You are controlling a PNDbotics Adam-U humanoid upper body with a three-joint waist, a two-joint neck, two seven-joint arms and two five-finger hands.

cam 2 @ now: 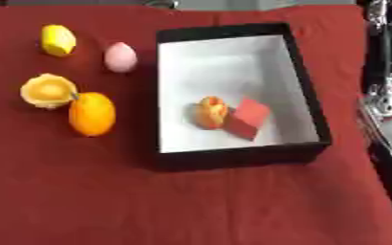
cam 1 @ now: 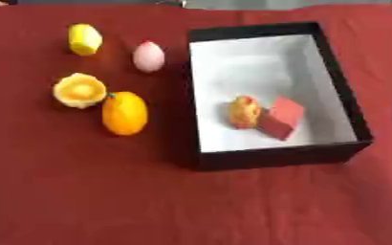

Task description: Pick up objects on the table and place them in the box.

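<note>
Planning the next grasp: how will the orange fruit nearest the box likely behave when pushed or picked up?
The orange fruit looks smooth and oval, so it may roll sideways if nudged. Its glossy skin could slip. It touches the round yellow piece, which may shift too.

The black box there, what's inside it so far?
Inside the black box lie two things near its front end: a small yellow-orange item with red on it and a red block, touching. The rest shows bare white floor. The near wall hides a strip of floor.
</note>
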